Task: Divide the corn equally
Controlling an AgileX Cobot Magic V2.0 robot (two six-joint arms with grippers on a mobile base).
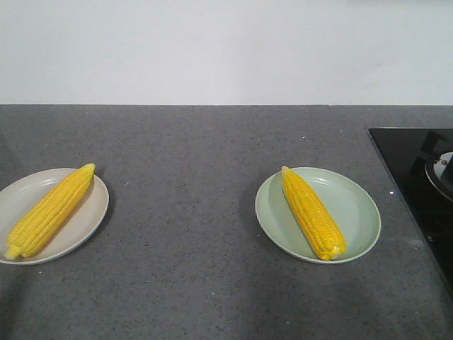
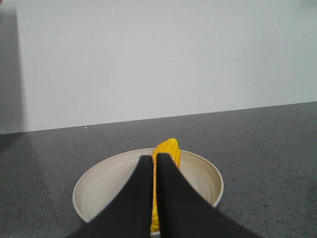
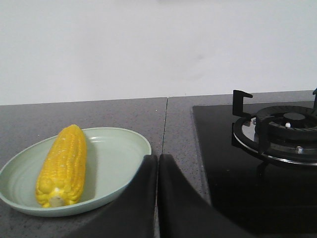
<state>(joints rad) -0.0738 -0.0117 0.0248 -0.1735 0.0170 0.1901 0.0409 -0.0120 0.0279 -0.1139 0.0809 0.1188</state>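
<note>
Two corn cobs lie apart, one to a plate. One corn [image 1: 51, 210] rests diagonally on the beige plate [image 1: 95, 212] at the left, and the other corn [image 1: 312, 212] lies on the pale green plate [image 1: 357, 212] right of centre. In the left wrist view my left gripper [image 2: 154, 159] is shut and empty, in front of the beige plate [image 2: 99, 178], with the corn [image 2: 169, 148] showing behind its tips. My right gripper [image 3: 157, 157] is shut and empty by the right rim of the green plate [image 3: 119, 153], and that corn [image 3: 64, 161] lies to its left. Neither gripper shows in the front view.
A black glass hob [image 1: 417, 177] with a burner grate [image 3: 277, 131] sits at the right end of the dark grey speckled counter [image 1: 184, 212]. A white wall runs along the counter's back edge.
</note>
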